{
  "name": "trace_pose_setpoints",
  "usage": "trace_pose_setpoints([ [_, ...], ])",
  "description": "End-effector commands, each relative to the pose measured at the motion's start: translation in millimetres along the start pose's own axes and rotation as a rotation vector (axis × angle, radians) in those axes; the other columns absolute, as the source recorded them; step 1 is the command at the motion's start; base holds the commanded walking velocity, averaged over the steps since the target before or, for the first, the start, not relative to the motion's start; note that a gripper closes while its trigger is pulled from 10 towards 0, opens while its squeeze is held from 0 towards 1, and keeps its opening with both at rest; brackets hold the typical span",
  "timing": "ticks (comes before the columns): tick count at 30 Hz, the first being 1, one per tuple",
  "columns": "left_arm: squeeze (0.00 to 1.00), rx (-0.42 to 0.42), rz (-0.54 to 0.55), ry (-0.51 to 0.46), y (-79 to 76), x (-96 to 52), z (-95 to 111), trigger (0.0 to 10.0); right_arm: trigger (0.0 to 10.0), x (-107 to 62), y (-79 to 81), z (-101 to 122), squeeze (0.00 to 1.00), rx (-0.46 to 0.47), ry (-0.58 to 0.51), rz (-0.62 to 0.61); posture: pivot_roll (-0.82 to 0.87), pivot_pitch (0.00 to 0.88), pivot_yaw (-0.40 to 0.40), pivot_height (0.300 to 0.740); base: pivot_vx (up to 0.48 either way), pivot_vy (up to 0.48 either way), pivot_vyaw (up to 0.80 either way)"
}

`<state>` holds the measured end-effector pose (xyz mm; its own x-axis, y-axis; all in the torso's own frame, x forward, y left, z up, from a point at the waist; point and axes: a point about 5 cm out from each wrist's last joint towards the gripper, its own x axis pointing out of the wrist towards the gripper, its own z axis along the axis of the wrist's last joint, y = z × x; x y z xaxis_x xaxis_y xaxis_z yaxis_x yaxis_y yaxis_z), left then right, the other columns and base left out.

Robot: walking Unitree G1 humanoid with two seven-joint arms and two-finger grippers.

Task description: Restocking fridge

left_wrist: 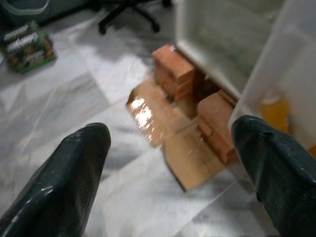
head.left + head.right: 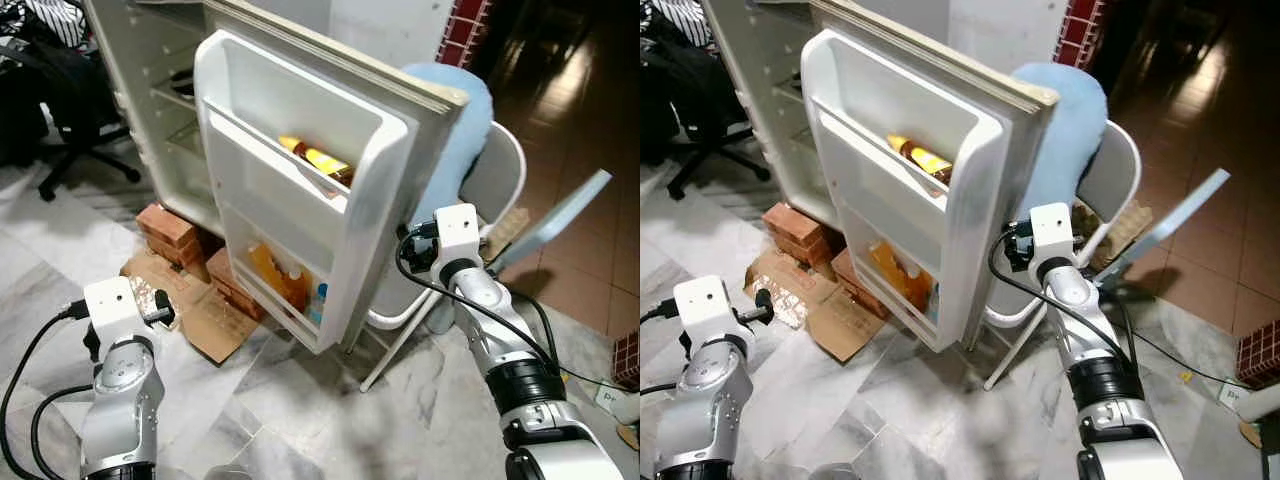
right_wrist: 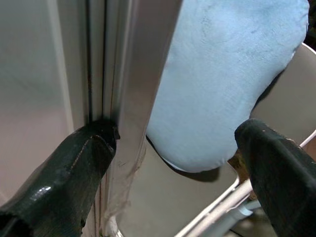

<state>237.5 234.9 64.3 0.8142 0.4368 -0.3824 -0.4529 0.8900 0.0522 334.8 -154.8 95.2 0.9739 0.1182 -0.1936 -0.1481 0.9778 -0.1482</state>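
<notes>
You have the white fridge [image 2: 160, 110] standing open, its door [image 2: 330, 200] swung wide toward you. On the door's upper shelf [image 2: 270, 150] a brown bottle with a yellow label [image 2: 318, 160] lies tilted. The lower door shelf [image 2: 270, 295] holds an orange bottle [image 2: 272, 272] upright beside a blue-capped one [image 2: 318, 300].

Glossy white plastic fridge door [image 2: 300, 180], fuzzy blue cloth [image 3: 227, 79], polished marble floor [image 2: 300, 410], rough bricks [image 2: 165, 228]

One open fridge door [image 2: 300, 180], two brick stacks [image 2: 165, 230], one folding chair [image 2: 495, 180], one office chair [image 2: 70, 140]
</notes>
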Motion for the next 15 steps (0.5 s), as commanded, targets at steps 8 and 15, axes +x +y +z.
trace_pose_setpoints([
  [8,0.00,-0.009,-0.028,-0.010,-7.5,-2.7,0.4,10.0,10.0,1.7,-24.2,15.6,0.00,0.009,-0.067,-0.155,0.09,0.000,-0.047,0.740,0.353,0.000,0.00],
  [15,0.00,-0.013,-0.006,0.020,-2.3,-5.2,-5.6,10.0,10.0,5.3,-39.6,17.6,0.00,-0.027,-0.067,-0.257,0.09,0.000,-0.049,0.740,0.000,0.000,0.00],
])
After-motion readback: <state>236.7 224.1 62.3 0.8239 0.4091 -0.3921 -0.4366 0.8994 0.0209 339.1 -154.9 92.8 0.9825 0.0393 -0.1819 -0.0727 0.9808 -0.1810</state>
